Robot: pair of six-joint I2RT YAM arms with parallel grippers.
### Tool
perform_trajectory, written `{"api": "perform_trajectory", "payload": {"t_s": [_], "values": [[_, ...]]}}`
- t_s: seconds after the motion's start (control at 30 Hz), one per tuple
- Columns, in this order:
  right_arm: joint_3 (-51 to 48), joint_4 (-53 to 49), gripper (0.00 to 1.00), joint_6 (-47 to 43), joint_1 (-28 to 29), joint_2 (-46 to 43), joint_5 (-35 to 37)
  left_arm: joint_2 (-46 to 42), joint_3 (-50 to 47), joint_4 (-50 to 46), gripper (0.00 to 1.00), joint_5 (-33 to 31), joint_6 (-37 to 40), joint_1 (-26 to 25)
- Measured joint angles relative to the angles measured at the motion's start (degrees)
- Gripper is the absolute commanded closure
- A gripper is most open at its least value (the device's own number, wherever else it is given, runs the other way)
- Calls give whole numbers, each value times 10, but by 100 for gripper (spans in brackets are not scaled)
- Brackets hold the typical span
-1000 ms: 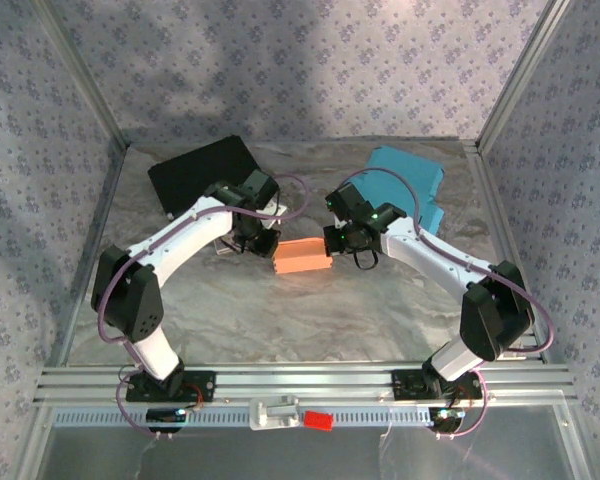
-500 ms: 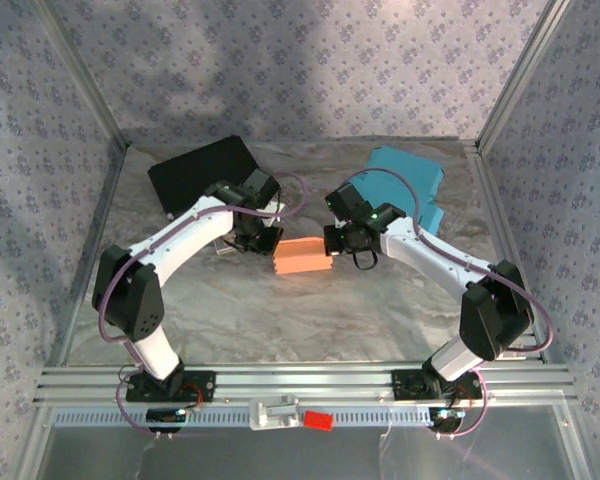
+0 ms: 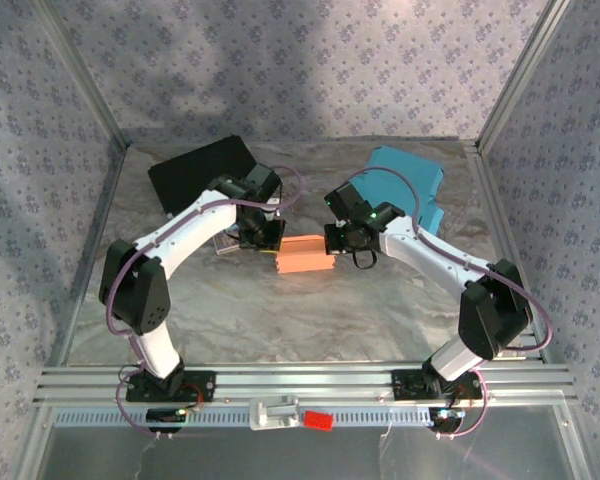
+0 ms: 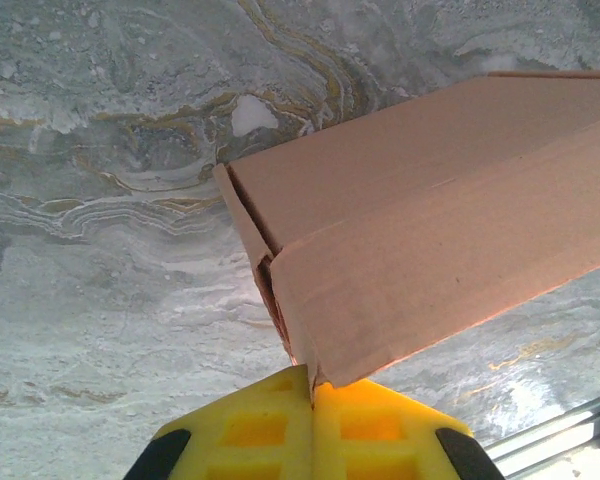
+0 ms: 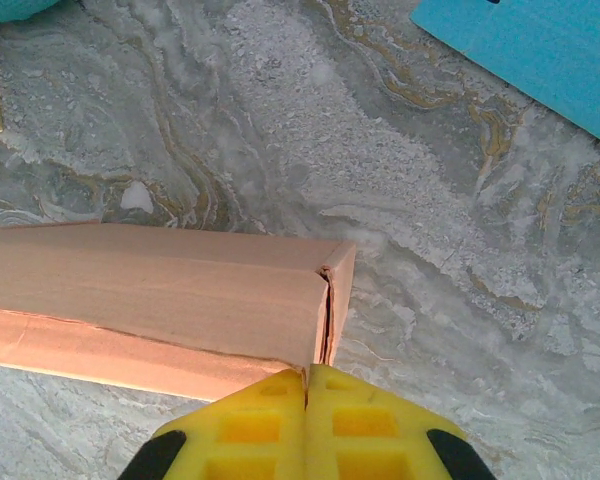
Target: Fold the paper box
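Note:
The paper box [image 3: 302,255] is an orange-brown carton lying flat mid-table, its long sides closed. My left gripper [image 3: 271,243] is at its left end. In the left wrist view the yellow fingertips [image 4: 280,425] are shut and pressed against the lower corner of the box [image 4: 430,230], where the end flap shows a narrow slit. My right gripper [image 3: 339,243] is at the right end. In the right wrist view it [image 5: 307,375] is shut too, touching the box [image 5: 170,290] right at the end-flap seam. Thin cardboard is clamped between each pair of fingers.
A black flat sheet [image 3: 202,172] lies at the back left. A teal box [image 3: 410,185] lies at the back right, with its corner [image 5: 540,50] in the right wrist view. A small card [image 3: 223,247] rests under the left arm. Patterned walls and metal posts enclose the marbled table [image 3: 310,320].
The left gripper shut the last bit and moved slightly right and back, up against the box's left end. The right arm and the box have stayed put.

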Motion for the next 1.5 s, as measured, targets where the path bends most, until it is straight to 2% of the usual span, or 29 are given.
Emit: {"api": "perform_trajectory", "payload": {"t_s": [0.5,0.97,1.03,1.13,1.27,1.4,1.5], "values": [[6,-5,100,0,0,5,7,16,17,-7,100,41,-19,19],[6,-5,100,0,0,5,7,-10,-59,70,100,47,-9,19],[6,-7,90,2,0,5,7,-11,-61,73,100,47,-8,19],[8,-19,69,22,0,2,0,-11,-61,74,100,47,-8,19],[14,-40,52,79,-7,-20,-33,-11,-61,75,100,47,-8,19],[13,-37,43,166,-36,-66,-80,-11,-61,75,100,47,-8,17],[-13,4,36,261,-66,-109,-116,-11,-61,75,100,47,-8,17]]}}
